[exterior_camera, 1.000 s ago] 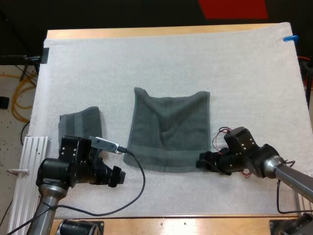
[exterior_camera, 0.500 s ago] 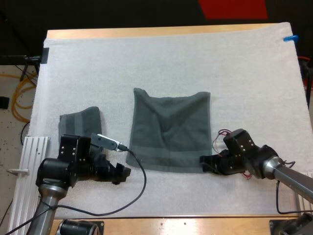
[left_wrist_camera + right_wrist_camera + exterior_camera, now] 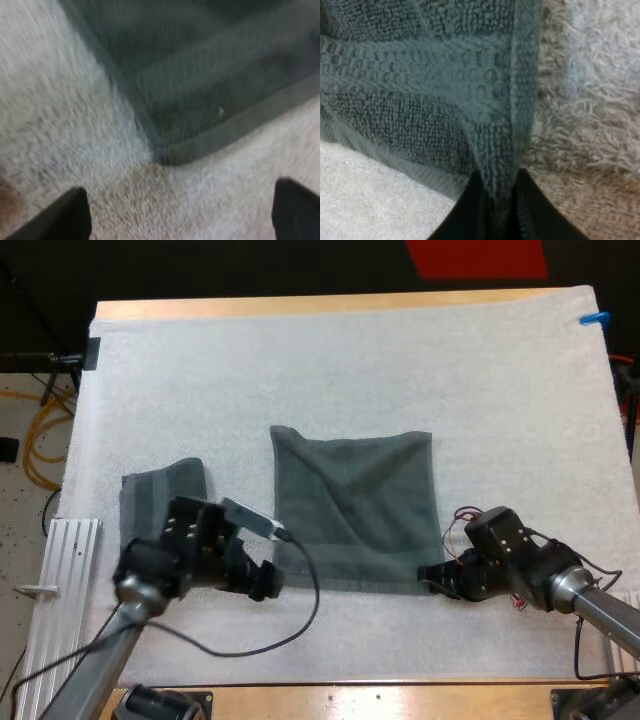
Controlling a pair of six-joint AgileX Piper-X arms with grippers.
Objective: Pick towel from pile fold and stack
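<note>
Right then: found spread towel [image 3: 352,510] lying flat on white mat [image 3: 350,360], approx. mid-mat, nearer the mat's near edge than its far edge. Noted a faint crease slanting across it and a woven band along its near hem. Saw folded towel [image 3: 160,490] close to mat's left edge, twds the near-left corner, apart from the spread one, its near part hidden under the left arm.

Placed left gripper [image 3: 262,580] low over the mat, just off spread towel's near-left corner, btwn the two towels. From left wrist cam, saw fingers [image 3: 70,217] standing wide apart over bare mat, w/ that towel corner ahead of the gap & untouched.

Placed right gripper [image 3: 432,577] at spread towel's near-right corner. From right wrist cam, saw fingers [image 3: 470,210] drawn narrow on the hem, pinching the cloth from both sides, w/ the edge bunched up btwn them.

Glimpsed a strip of wooden table [image 3: 300,306] beyond mat's far edge.
</note>
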